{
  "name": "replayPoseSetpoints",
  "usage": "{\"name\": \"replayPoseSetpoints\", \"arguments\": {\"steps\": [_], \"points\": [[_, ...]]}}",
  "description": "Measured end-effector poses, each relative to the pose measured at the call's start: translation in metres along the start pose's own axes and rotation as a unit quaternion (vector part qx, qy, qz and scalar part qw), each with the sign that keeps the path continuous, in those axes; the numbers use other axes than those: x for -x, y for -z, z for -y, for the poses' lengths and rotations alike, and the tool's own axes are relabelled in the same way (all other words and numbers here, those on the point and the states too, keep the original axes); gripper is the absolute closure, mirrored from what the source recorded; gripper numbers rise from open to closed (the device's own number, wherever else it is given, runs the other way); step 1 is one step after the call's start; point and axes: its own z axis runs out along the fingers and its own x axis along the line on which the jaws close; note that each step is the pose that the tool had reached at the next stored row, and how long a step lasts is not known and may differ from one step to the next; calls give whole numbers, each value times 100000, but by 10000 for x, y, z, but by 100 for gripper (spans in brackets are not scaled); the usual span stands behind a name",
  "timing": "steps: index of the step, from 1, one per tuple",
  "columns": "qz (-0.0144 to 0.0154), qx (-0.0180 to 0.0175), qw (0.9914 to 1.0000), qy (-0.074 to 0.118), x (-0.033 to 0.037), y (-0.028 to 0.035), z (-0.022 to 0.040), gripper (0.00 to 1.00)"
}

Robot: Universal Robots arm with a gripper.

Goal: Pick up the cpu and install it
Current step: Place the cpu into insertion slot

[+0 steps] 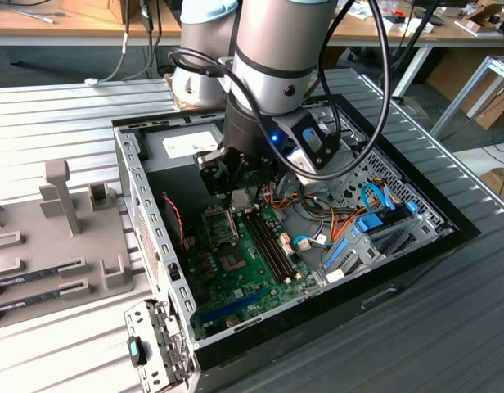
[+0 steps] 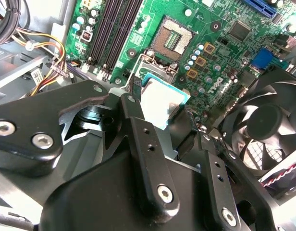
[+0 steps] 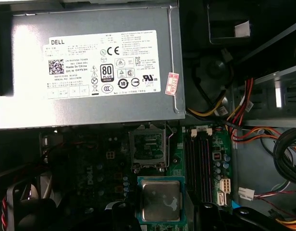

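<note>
Inside the open computer case [image 1: 136, 184] the end effector [image 1: 234, 190] has its fingers closed on the cpu [image 2: 157, 98], gripping it by its edges, silvery top showing, held just above the green motherboard [image 1: 244, 282] and near the open socket [image 3: 148, 146], with the grey power supply [image 3: 90, 108] close by.

I see bright, even light in the exterior view; shadow fills the open grey metal computer case [image 1: 144, 205] toward nine o'clock.
</note>
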Motion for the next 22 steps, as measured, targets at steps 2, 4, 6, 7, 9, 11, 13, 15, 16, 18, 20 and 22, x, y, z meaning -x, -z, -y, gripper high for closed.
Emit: {"name": "replayPoseSetpoints", "arguments": {"steps": [2, 4, 6, 7, 9, 11, 13, 15, 16, 18, 20, 22], "points": [[2, 3, 100000, 0, 0, -7, 1, 53], [1, 0, 100000, -1, 0, -14, 2, 53], [3, 4, 100000, 0, -1, -26, 3, 53], [1, 0, 100000, 2, -1, -30, 4, 53], [1, 0, 100000, 0, -1, -39, 5, 53], [-1, -2, 100000, 1, -1, -50, 6, 53], [2, 2, 100000, 0, -1, -61, 6, 53], [1, 1, 100000, 0, -2, -73, 7, 53], [0, -1, 100000, -1, -2, -76, 7, 53], [1, 1, 100000, -1, -2, -87, 8, 53], [-2, -1, 100000, 0, -2, -94, 8, 53], [1, 1, 100000, 0, -3, -102, 8, 53]]}}
